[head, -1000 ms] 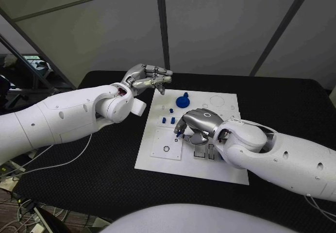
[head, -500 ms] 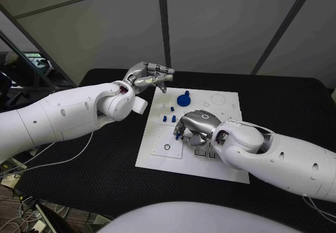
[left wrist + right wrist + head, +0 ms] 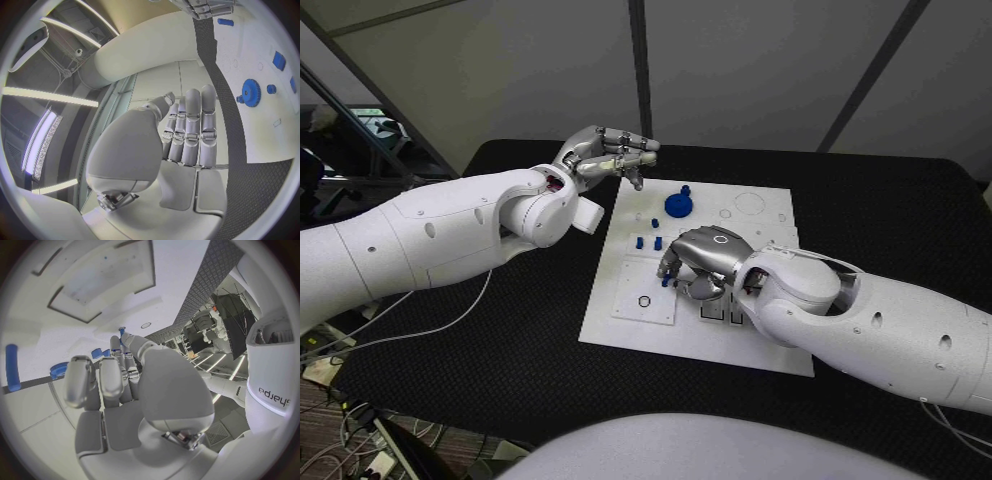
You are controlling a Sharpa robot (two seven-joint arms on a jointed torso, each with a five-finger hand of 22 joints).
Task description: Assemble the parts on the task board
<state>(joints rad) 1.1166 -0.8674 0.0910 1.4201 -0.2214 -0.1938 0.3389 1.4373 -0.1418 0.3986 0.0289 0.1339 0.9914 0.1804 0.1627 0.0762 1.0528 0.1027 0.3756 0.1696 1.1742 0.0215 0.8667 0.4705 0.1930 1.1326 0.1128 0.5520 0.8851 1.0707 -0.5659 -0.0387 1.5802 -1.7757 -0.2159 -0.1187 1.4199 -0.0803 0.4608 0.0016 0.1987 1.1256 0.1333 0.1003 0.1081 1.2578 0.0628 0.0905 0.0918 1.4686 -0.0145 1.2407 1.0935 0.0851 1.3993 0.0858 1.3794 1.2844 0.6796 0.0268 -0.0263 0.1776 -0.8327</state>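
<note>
Head view: white task board mid-table carries blue gear and small blue pegs, standing upright. Right hand hovers over board, grasp unclear. Left hand hovers off board's far-left corner, fingers curled, empty.

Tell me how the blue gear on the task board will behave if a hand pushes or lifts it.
The blue gear looks like small rigid plastic, so probably light and stiff. Its toothed rim, seen from the left wrist, should give fingers some purchase. Its round shape suggests it could roll if tipped on edge on the task board.
</note>
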